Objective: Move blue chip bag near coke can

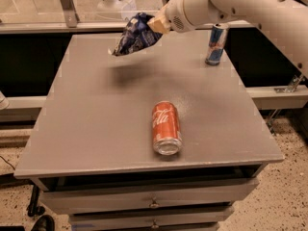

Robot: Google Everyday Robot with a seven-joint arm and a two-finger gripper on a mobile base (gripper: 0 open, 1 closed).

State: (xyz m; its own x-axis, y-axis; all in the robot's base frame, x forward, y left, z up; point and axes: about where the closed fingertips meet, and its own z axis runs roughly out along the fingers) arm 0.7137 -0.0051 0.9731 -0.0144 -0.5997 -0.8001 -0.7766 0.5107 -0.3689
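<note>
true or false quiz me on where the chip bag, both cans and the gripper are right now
1. The coke can lies on its side on the table. True.
2. The blue chip bag rests flat on the table. False: it hangs above the table, held by the gripper.
3. The slim blue-and-silver can stands upright near the far right edge. True.
4. The blue chip bag touches the coke can. False: they are well apart.

Cream-white arm (250, 4), smooth rounded segments, few small dark dots; tan claw (154, 24) at tip.
</note>
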